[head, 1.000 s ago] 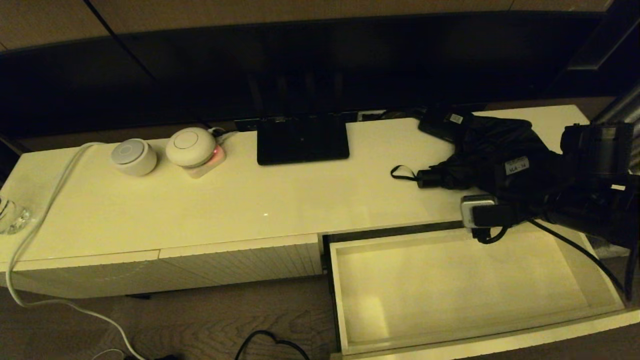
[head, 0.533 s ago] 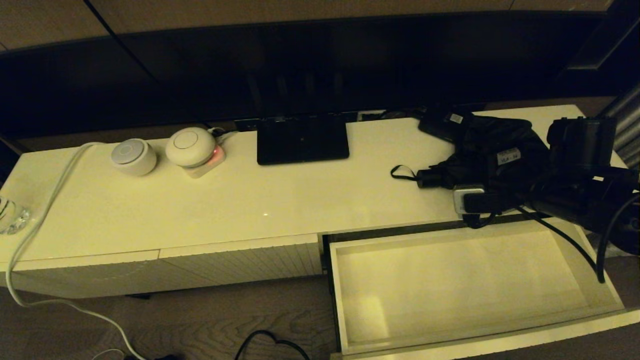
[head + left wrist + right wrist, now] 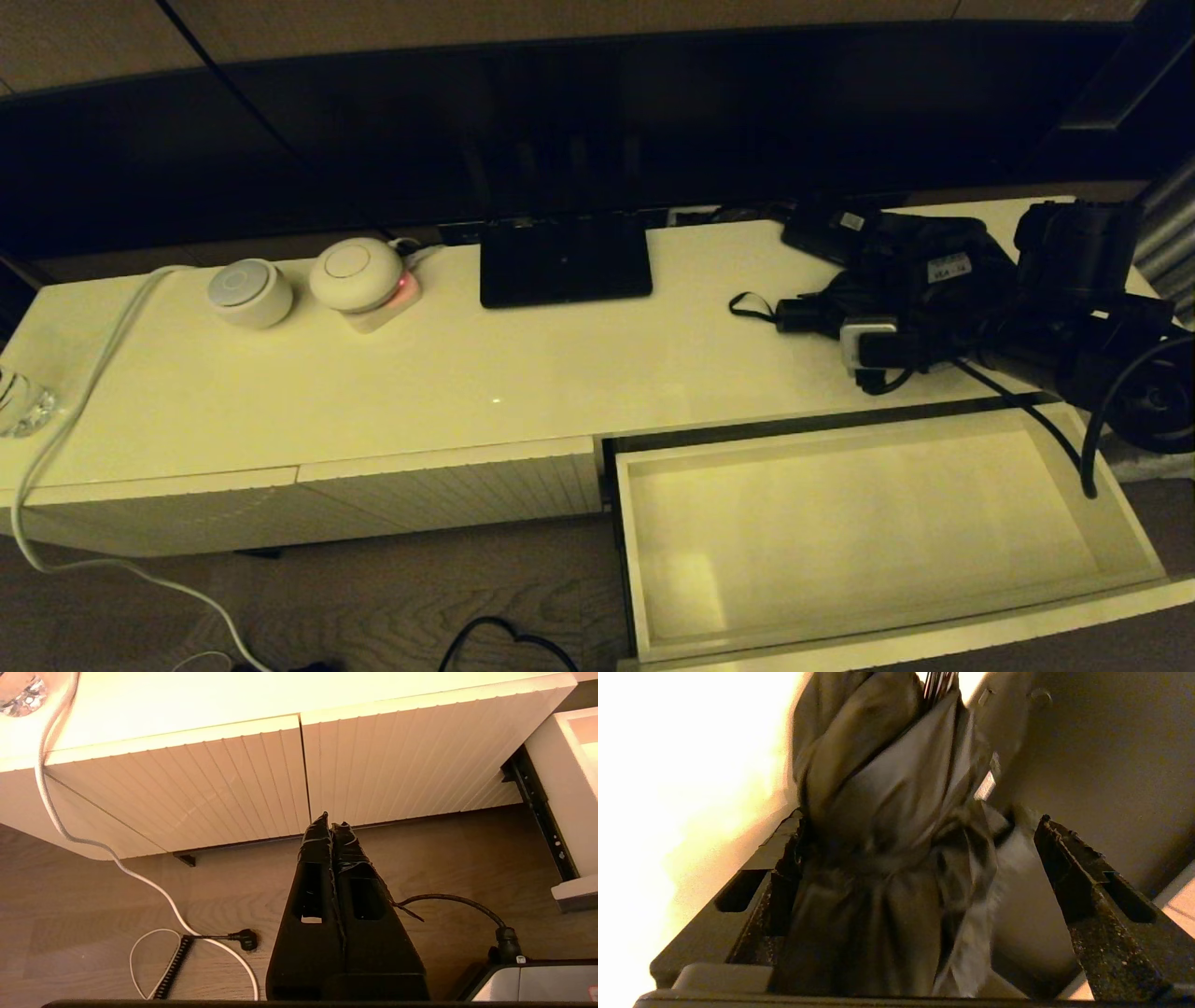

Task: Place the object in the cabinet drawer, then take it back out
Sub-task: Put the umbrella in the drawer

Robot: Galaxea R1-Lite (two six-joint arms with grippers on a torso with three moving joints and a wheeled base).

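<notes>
The black folding umbrella (image 3: 892,280) lies on the cabinet top at the right, its short handle (image 3: 803,317) and wrist loop (image 3: 747,313) pointing left. My right gripper (image 3: 910,294) is down over its baggy fabric. In the right wrist view the umbrella (image 3: 887,812) fills the space between the spread fingers (image 3: 752,891); the gripper (image 3: 922,816) is open, the fabric touching one finger with a gap to the other. The cabinet drawer (image 3: 859,532) stands pulled out below, its pale interior bare. My left gripper (image 3: 331,819) is shut, parked low before the ribbed panels (image 3: 187,779).
A flat black stand (image 3: 565,261) sits mid-back and a small black box with a white label (image 3: 826,229) lies behind the umbrella. Two round white devices (image 3: 250,292) (image 3: 357,273), a white cable (image 3: 84,373) and a glass (image 3: 19,401) are at the left. Cables lie on the floor (image 3: 210,938).
My right arm has moved from over the drawer's back edge farther onto the cabinet top, closing in over the umbrella. The umbrella's handle has shifted slightly toward the back.
</notes>
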